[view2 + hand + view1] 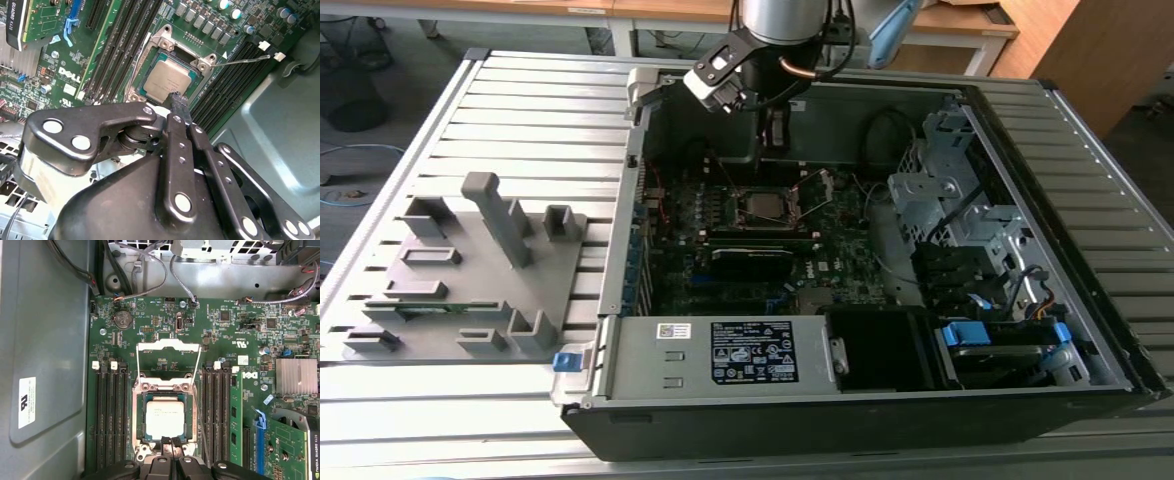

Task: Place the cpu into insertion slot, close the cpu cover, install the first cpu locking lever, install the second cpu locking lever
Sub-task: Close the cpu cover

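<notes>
Inside the open case (854, 430) on the slatted desk (520, 100), near the centre of the exterior view: cpu (165, 420), lying flat and square in the slot (139, 425). Cover (167, 343) open on the far side of the slot from the gripper (170, 442), board (240, 330) visible through its window. Wire levers (138, 365) released, one along a side of the slot, the other sticking out from the end opposite the cover.

Cpu probably light and stiff, smooth on its metal top, fragile underneath. Best taken by two opposite edges, never pressed off-centre. Cover thin and springy, likely best pushed at its free edge.

Arm in from 12 o'clock in the exterior view, pitched down into the case. Grey fixture (467, 270) at 9 o'clock of the case. Gripper clenched, fingertips pressed together on nothing, poised at the cpu's near edge. Touching or just above: cannot tell.
</notes>
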